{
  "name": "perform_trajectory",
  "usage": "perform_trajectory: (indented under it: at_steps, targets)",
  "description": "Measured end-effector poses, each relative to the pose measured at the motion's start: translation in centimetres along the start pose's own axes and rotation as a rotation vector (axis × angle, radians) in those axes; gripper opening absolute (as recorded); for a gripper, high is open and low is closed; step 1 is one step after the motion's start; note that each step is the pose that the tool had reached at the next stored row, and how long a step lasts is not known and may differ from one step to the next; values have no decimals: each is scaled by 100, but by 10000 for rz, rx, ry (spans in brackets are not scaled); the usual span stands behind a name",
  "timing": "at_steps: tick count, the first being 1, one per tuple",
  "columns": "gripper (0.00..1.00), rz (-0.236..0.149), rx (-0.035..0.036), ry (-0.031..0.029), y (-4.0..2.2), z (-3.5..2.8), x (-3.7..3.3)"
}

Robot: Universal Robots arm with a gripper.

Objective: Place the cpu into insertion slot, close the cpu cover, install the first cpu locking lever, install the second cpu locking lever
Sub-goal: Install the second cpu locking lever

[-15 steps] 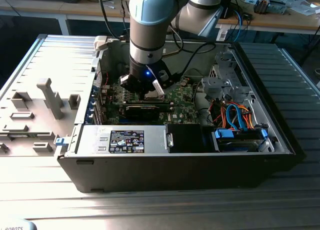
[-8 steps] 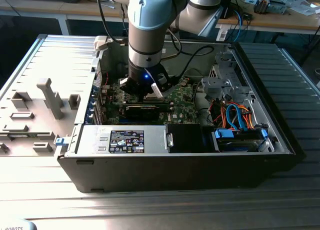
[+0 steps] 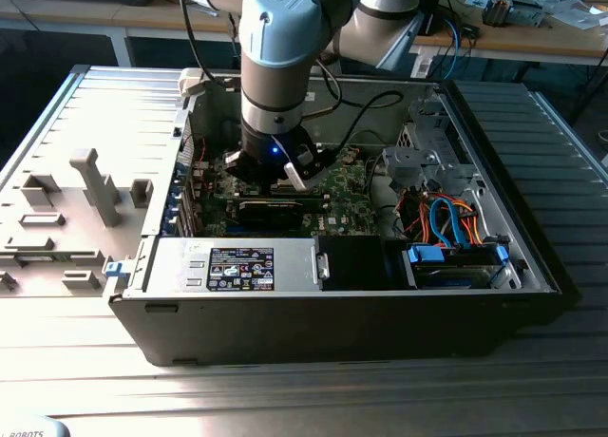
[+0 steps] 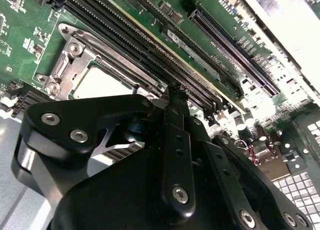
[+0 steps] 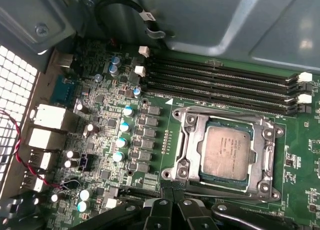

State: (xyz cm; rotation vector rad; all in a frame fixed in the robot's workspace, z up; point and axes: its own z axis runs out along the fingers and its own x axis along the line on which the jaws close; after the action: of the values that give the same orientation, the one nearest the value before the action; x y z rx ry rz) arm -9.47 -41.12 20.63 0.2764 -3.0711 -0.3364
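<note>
My end effector (image 5: 172, 197): fingers together, empty, beside cpu cover (image 5: 260, 140). cpu (image 5: 226, 151) seated under it. Memory slots (image 5: 220, 85) adjacent.

Near part of the cpu (image 4: 100, 82) behind the gripper's black body, jaws' stance unclear in both wrist views
</note>
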Motion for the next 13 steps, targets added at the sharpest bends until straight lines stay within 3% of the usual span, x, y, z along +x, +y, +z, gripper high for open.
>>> perform_trajectory:
  at_steps: [13]
  targets:
    - [11,-57,-434,-66,30,94,-4]
